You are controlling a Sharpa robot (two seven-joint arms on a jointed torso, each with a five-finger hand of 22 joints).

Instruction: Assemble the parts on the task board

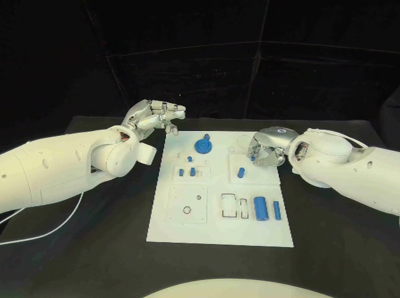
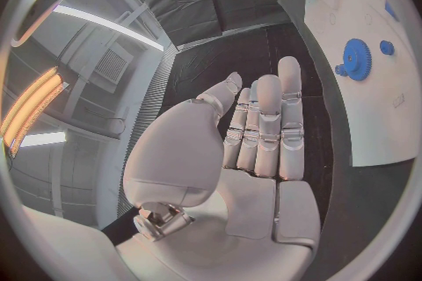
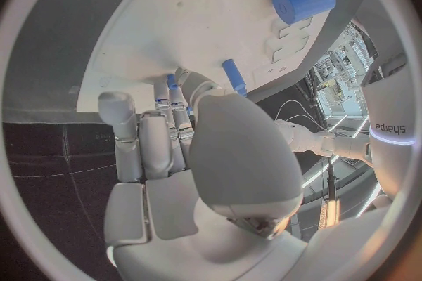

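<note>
**Both hands at the far end of the task board**

A black table (image 1: 92, 248) is seen under dark drapes, with the white task board (image 1: 220, 226) laid along its middle. Nearest on the board, a thick blue cylinder (image 1: 261, 208) and a thinner blue rod (image 1: 276, 210) are laid side by side, beside two outlined recesses. Farther along, a short blue peg (image 1: 240, 172) is stood upright in a square section, and small blue pieces (image 1: 187, 171) are grouped toward the left. At the far end a blue gear (image 1: 204, 146) is seated. The right hand (image 1: 264, 151) is placed over the board's far right corner, fingers curled down; whether anything is held cannot be told. The left hand (image 1: 153, 117) is held above the table just off the far left corner, its fingers fairly straight and together with nothing in them.
</note>
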